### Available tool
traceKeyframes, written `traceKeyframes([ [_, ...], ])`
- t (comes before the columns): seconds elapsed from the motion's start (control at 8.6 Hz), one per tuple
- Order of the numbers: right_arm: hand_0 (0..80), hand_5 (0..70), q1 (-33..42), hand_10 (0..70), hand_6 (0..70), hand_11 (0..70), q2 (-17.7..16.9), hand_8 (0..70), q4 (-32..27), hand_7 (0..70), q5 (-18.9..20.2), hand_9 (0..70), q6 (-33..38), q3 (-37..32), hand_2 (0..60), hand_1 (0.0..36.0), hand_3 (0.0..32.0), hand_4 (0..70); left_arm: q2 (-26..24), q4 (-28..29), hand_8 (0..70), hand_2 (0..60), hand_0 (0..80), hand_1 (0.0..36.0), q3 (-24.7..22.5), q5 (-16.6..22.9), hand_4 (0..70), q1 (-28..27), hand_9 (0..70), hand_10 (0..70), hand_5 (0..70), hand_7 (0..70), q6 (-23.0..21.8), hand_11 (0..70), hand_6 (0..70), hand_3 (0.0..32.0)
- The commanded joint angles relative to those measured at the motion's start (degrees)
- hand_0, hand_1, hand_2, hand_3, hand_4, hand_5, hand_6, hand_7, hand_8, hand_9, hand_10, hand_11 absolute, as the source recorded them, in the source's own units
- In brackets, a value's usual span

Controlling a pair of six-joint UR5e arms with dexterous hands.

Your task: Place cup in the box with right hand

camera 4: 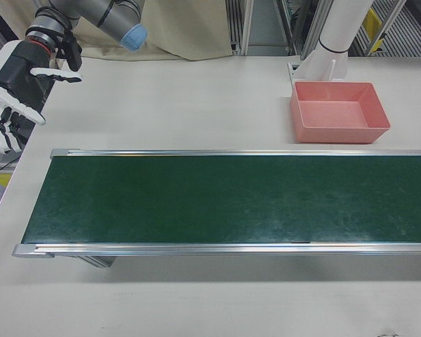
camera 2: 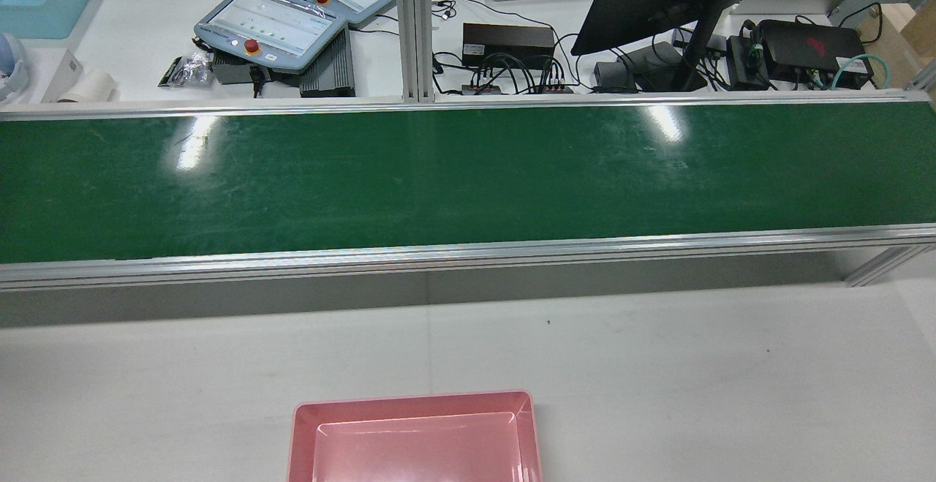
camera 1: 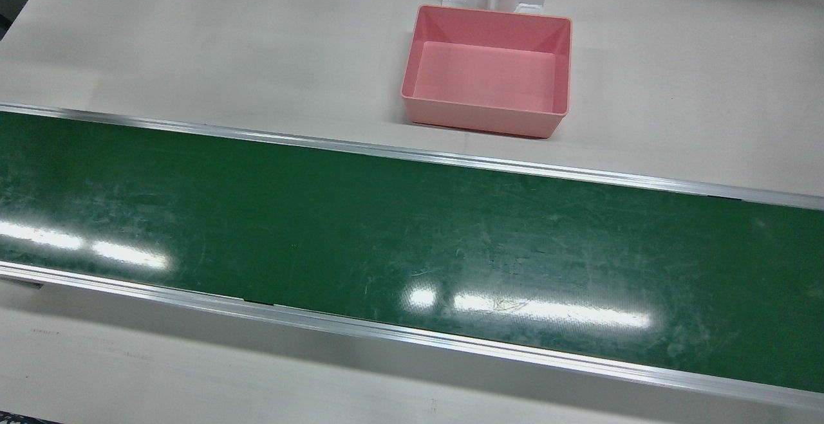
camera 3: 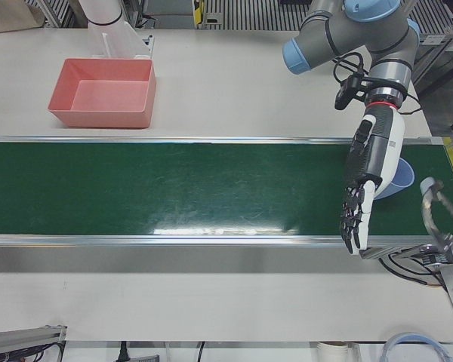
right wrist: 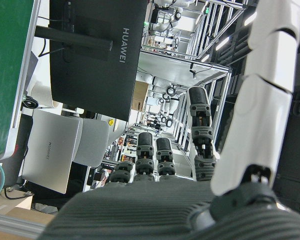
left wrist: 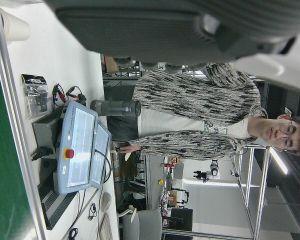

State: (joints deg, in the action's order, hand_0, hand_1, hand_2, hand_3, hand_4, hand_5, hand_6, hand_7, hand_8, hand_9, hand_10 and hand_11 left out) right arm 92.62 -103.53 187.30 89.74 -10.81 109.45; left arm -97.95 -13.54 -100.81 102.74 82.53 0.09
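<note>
Pink, the one box (camera 1: 486, 70) sits empty on the white table (camera 1: 193, 44) beside the green belt (camera 1: 386, 231). One blue cup (camera 3: 401, 179) rests at the belt's end, behind the left hand (camera 3: 366, 181), fingers straight, holding nothing. Right hand (camera 4: 17, 95) hangs open, fingers spread, off the belt's other end.

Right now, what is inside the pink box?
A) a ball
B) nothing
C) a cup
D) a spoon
B: the box shows only its bare pink floor in the front view, and the rear and side views show nothing in it either.
</note>
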Motion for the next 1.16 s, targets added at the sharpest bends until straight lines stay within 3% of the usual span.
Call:
traceKeyframes([
  [0.0, 55.9, 6.4, -0.16, 4.4, 6.8, 8.1, 0.00, 12.0, 0.00, 23.1, 0.00, 21.5, 0.00, 0.06, 0.0, 14.9, 0.0, 30.9, 0.04, -0.09, 0.0, 0.0, 0.0, 0.0, -0.09, 0.00, 0.0, 0.00, 0.0, 0.0, 0.0, 0.0, 0.00, 0.0, 0.0, 0.0],
  [0.23, 55.5, 6.4, -0.07, 4.8, 6.9, 8.6, 0.00, 12.1, -0.09, 23.6, 0.09, 21.6, 0.00, -0.20, 0.0, 14.7, 0.0, 30.7, 0.04, 0.00, 0.0, 0.0, 0.0, 0.0, -0.09, 0.00, 0.0, 0.00, 0.0, 0.0, 0.0, 0.0, 0.00, 0.0, 0.0, 0.0],
  [0.47, 54.2, 6.5, -0.33, 4.9, 7.0, 8.8, -0.09, 12.1, -0.27, 23.6, 0.09, 21.7, -0.09, -0.29, 9.7, 17.6, 0.0, 26.4, -0.05, 0.00, 0.0, 0.0, 0.0, 0.0, -0.09, 0.00, 0.0, 0.00, 0.0, 0.0, 0.0, 0.0, 0.00, 0.0, 0.0, 0.0],
  [0.58, 55.5, 6.9, -0.86, 5.4, 7.1, 9.6, 0.52, 12.2, 0.08, 23.6, 0.00, 21.8, -0.26, -0.11, 9.4, 18.4, 0.0, 26.1, -0.05, -0.09, 0.0, 0.0, 0.0, 0.0, 0.00, 0.00, 0.0, 0.00, 0.0, 0.0, 0.0, 0.0, 0.00, 0.0, 0.0, 0.0],
  [0.7, 54.5, 6.9, -1.91, 5.5, 7.1, 9.9, 1.22, 12.4, 0.17, 23.8, -0.35, 22.1, -0.78, -0.03, 12.7, 19.1, 0.0, 24.7, -0.05, 0.00, 0.0, 0.0, 0.0, 0.0, 0.00, 0.00, 0.0, 0.00, 0.0, 0.0, 0.0, 0.0, 0.00, 0.0, 0.0, 0.0],
  [0.81, 57.4, 7.0, -2.61, 5.7, 7.2, 10.1, 1.49, 12.5, 0.17, 24.2, -0.53, 22.3, -1.49, -0.20, 0.0, 16.1, 0.0, 29.8, -0.05, -0.09, 0.0, 0.0, 0.0, 0.0, -0.09, 0.00, 0.0, 0.00, 0.0, 0.0, 0.0, 0.0, 0.00, 0.0, 0.0, 0.0],
  [0.93, 59.4, 7.6, -2.97, 5.7, 7.3, 10.3, 1.67, 12.5, 0.00, 24.1, -0.70, 22.2, -2.36, -0.29, 0.0, 17.7, 0.0, 28.4, -0.05, -0.09, 0.0, 0.0, 0.0, 0.0, -0.09, 0.00, 0.0, 0.00, 0.0, 0.0, 0.0, 0.0, 0.00, 0.0, 0.0, 0.0],
  [1.05, 58.2, 7.6, -4.36, 5.7, 7.3, 10.3, 2.89, 12.4, 0.08, 23.9, -1.92, 21.9, -3.50, -0.29, 6.2, 19.4, 0.0, 25.6, -0.05, -0.09, 0.0, 0.0, 0.0, 0.0, 0.00, 0.00, 0.0, 0.00, 0.0, 0.0, 0.0, 0.0, 0.00, 0.0, 0.0, 0.0],
])
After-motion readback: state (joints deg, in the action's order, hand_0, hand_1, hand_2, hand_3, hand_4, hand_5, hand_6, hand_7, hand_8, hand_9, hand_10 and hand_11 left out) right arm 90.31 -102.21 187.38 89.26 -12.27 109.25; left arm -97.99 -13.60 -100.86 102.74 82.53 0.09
